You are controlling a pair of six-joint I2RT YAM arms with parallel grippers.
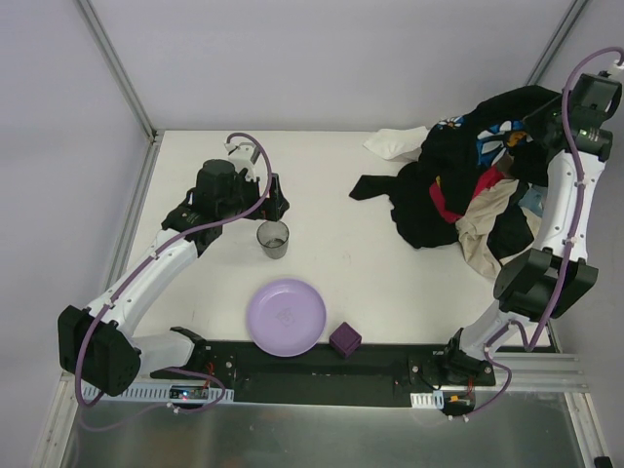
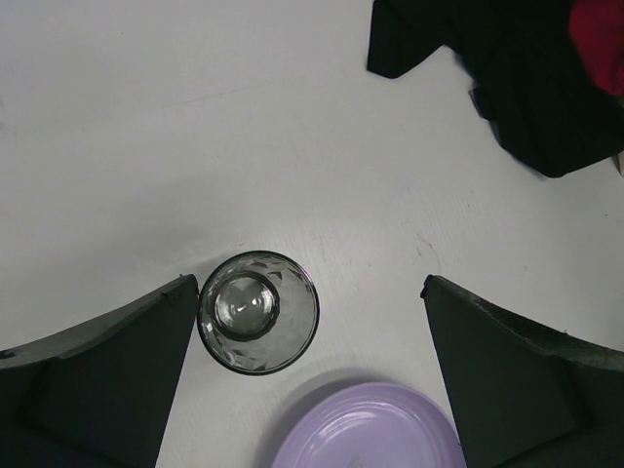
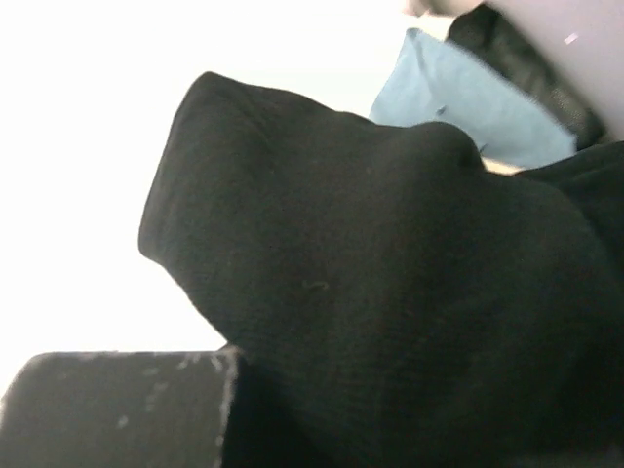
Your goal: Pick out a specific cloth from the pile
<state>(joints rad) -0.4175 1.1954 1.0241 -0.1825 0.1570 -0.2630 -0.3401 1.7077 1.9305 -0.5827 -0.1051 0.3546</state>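
The pile (image 1: 458,195) is a mound of mostly black clothes with red-pink, beige, white and light blue pieces at the table's far right. My right gripper (image 1: 552,109) is at the pile's upper right, raised. In the right wrist view the right gripper (image 3: 322,429) is shut on the cloth (image 3: 370,292), a plain black knit piece with a rounded end. One finger (image 3: 117,409) shows at the lower left and the other is hidden by fabric. My left gripper (image 1: 276,200) is open and empty, just above and beyond the grey cup (image 1: 273,239).
The grey cup (image 2: 258,312) stands upright beside my left finger, and the purple plate (image 1: 286,317) lies near it. A purple cube (image 1: 344,339) sits at the near edge. A black flap (image 1: 375,185) sticks out of the pile's left. A light blue piece (image 3: 468,97) lies behind the cloth.
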